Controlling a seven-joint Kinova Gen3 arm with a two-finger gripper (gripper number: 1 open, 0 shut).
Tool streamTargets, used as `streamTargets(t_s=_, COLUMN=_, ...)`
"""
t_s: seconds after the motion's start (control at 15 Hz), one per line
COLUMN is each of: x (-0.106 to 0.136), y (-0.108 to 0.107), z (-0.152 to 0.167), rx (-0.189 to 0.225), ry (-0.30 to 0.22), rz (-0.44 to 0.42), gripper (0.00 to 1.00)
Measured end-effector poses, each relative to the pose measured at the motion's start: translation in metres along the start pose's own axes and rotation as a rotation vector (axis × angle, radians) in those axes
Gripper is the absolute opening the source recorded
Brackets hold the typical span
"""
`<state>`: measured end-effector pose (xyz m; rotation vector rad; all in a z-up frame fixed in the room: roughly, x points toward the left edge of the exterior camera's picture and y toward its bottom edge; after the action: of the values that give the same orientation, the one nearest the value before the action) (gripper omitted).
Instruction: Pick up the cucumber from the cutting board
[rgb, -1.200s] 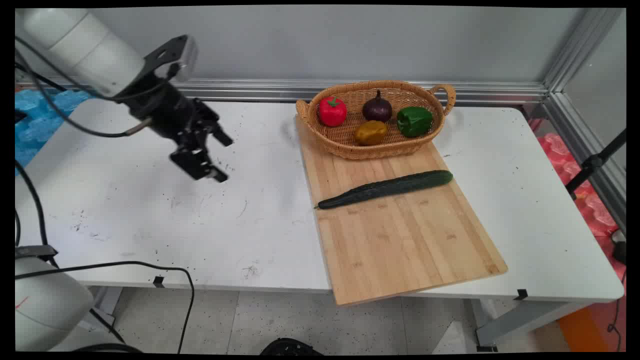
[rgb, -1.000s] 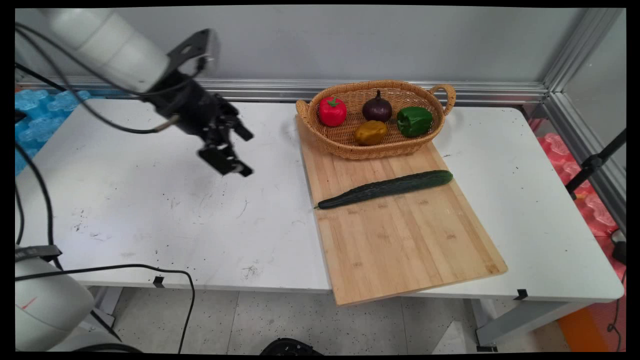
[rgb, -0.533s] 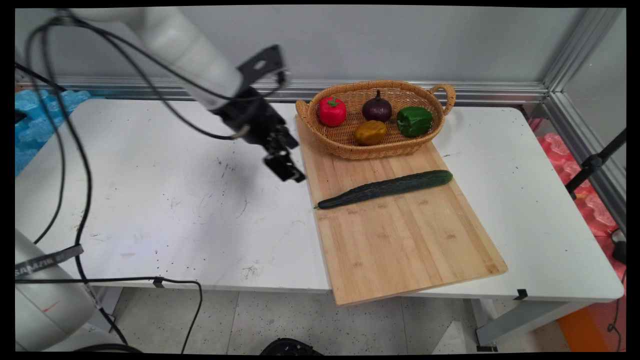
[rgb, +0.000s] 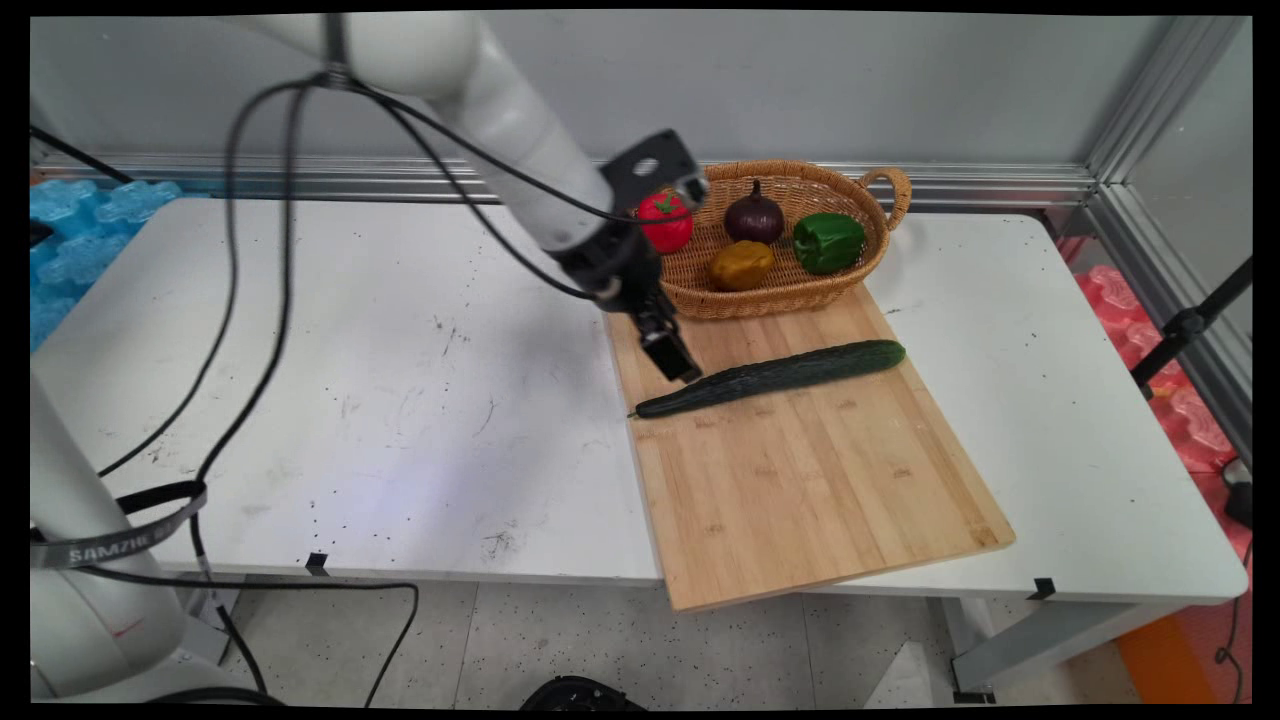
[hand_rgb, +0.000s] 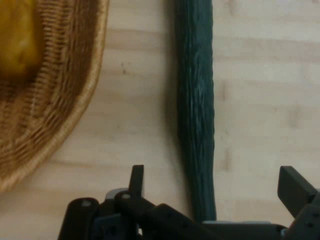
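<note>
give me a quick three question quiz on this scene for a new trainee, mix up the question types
1. True or false: the cucumber lies inside the basket.
2. Multiple choice: what is the gripper nearest to? A) the red pepper B) the cucumber C) the bare table top
3. Fill in the missing word: the gripper's jaws stand ____, one on each side of the cucumber in the hand view.

Key
1. False. It lies on the wooden board, in front of the basket.
2. B. The gripper is over the cucumber's left end.
3. Open. They hold nothing.
</note>
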<state>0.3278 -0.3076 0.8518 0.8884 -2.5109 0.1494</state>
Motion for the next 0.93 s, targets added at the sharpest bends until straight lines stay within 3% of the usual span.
streamTargets(t_s=0.47, x=0.044, y=0.009, z=0.063, rx=0.014, ry=-0.026, rz=-0.019, gripper=1.0)
streamTargets(t_s=0.93, x=0.069, y=0.013, z=0.107, rx=0.032, ry=-0.051, rz=-0.014, gripper=1.0)
